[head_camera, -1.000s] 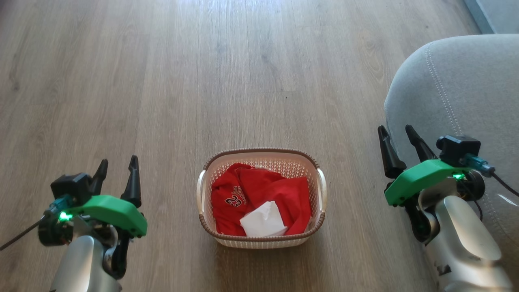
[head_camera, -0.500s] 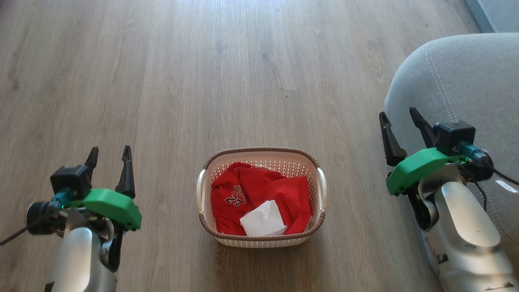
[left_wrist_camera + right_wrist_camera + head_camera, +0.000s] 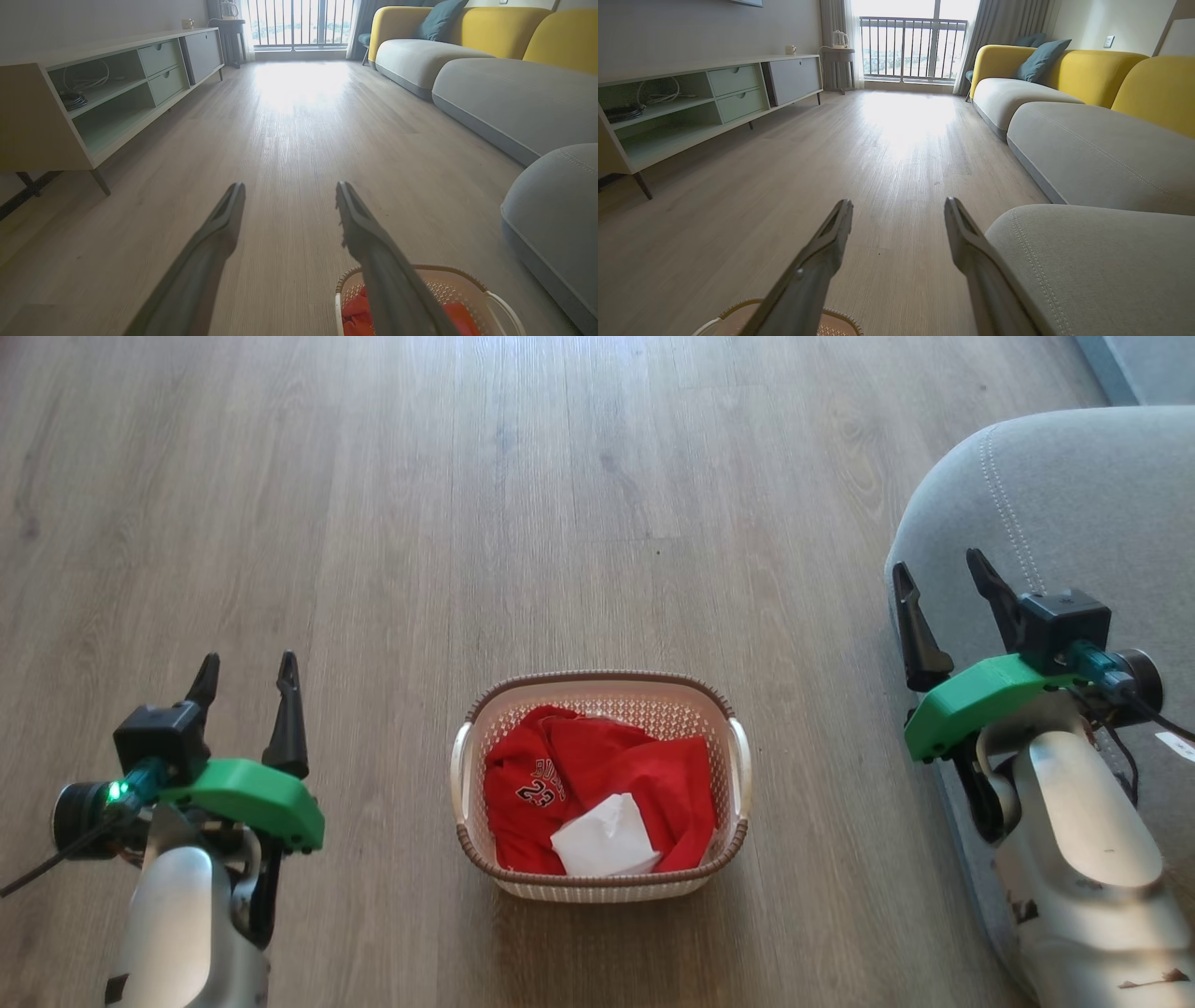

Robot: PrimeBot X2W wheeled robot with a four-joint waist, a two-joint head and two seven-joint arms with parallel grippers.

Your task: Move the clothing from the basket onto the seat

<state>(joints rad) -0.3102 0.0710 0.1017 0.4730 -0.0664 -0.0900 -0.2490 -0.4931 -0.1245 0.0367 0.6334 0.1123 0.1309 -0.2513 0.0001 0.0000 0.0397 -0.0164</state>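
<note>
One readable mark: the number "23", dark digits with a white outline, printed on the red clothing (image 3: 560, 775) lying in the basket (image 3: 597, 889). It sits on the garment's left part in the head view and is tilted. An arched line of lettering sits just above the digits, too small and creased to read. There is a small white tag (image 3: 1174, 743) by the right arm's cable at the right edge, with no legible print. No other text, brand or sign can be read.

Window (image 3: 903, 46) daylight glares off the floor (image 3: 908, 116), edges seemingly bowed.
</note>
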